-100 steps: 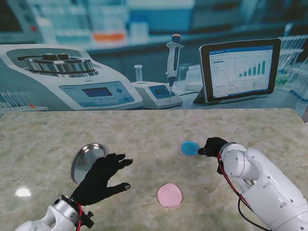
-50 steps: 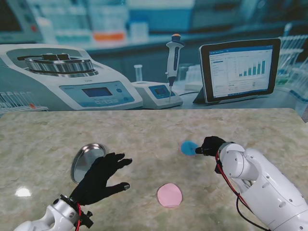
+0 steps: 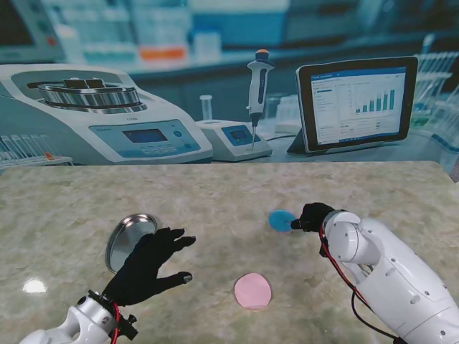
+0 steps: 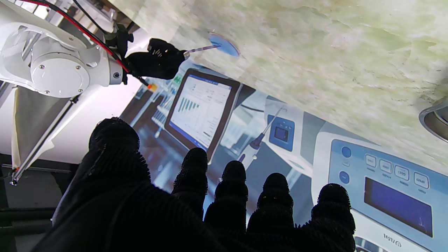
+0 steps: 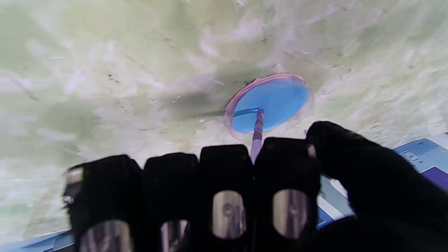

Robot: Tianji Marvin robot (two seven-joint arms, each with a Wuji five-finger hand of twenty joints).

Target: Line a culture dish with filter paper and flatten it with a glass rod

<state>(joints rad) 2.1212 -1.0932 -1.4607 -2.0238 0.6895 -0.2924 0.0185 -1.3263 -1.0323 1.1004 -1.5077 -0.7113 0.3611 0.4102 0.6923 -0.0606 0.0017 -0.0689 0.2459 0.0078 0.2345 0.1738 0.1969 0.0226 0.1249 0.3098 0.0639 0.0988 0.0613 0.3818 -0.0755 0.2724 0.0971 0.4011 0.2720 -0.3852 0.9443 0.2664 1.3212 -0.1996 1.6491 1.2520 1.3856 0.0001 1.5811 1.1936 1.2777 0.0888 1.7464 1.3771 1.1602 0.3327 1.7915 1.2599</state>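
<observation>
Stand view, lower middle of the frame: right hand point(image 3: 315, 216) curled shut around the glass rod point(image 5: 258, 127), rod tip resting on the blue filter paper point(image 3: 282, 220) inside the culture dish point(image 5: 269, 105), centre of frame on the table point(image 3: 215, 193). Right wrist view, middle of the frame: rod emerging between two fingers point(image 5: 287, 168), tip touching the blue disc near its centre; clear rim of the dish visible around the paper. Left hand point(image 3: 149, 264), lower left of the stand view, spread wide with nothing held, hovering near a round metal lid point(image 3: 129, 239) partly hidden behind the hand. Pink disc point(image 3: 252, 290) flat on the table at lower centre, well apart from the dish and untouched.

Pressing apparently under way, paper already seated. Risks from here, as judged: dish unrestrained, so a sideways push on the rod likely to slide it across the smooth table; a steep or hard press on the tip liable to crease or tear the paper; rod held near its end, so prone to slipping within the closed fingers.
</observation>
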